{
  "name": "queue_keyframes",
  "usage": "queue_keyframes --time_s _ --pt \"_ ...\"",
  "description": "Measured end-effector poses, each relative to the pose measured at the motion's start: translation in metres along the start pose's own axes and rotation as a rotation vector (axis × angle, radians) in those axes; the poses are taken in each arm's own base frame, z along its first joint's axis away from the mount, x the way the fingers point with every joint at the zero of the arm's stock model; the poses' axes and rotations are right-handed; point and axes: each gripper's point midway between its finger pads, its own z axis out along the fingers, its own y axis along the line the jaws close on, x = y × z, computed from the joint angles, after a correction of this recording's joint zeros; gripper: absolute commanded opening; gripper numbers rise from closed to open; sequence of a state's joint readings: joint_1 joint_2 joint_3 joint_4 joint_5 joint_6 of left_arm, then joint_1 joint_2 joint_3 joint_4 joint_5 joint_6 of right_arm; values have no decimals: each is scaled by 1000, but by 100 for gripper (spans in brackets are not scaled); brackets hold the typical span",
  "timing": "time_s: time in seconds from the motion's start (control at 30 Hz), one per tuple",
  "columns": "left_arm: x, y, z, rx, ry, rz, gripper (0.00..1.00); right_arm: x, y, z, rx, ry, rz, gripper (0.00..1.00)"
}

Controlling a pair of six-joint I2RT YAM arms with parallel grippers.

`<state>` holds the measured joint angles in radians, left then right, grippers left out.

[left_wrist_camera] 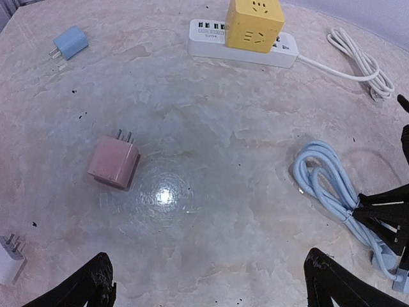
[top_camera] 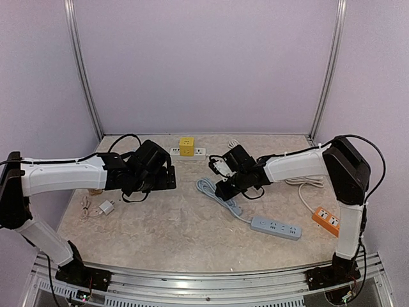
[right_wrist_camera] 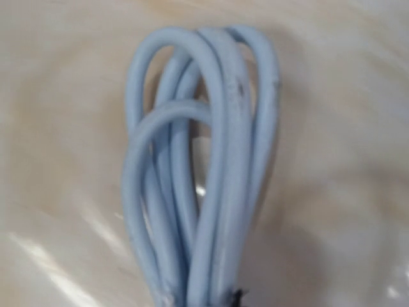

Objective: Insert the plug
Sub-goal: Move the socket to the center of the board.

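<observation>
Left end effector point(left_wrist_camera: 214, 284): fingers spread wide, gripping nothing, hovering above the beige marbled tabletop point(left_wrist_camera: 211, 109).
Right end effector point(top_camera: 225, 189): fingers closed on the pale blue coiled cable point(right_wrist_camera: 230, 141), low over the tabletop.
Cable run: the loops lie right of centre and lead to the blue-grey rectangular power strip point(top_camera: 275, 227); the plug end cannot be made out.
Pink square plug adapter point(left_wrist_camera: 113, 163): lying flat with its prongs pointing away, untouched, under the left wrist view.
White long power strip point(left_wrist_camera: 211, 43): at the far edge, with the yellow cube socket point(left_wrist_camera: 254, 24) seated on it.
</observation>
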<state>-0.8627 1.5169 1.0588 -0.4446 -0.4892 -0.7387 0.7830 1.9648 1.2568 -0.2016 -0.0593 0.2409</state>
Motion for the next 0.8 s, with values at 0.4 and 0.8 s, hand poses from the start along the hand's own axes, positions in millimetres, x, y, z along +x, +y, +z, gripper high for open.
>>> queue_keyframes --time_s 0.4,0.8 --pt "-3 40 -6 -87 -27 -122 99 -41 72 30 -150 -41 -182 30" --pt "5 47 -3 -103 -10 -141 99 -22 71 21 -114 -6 -216 65"
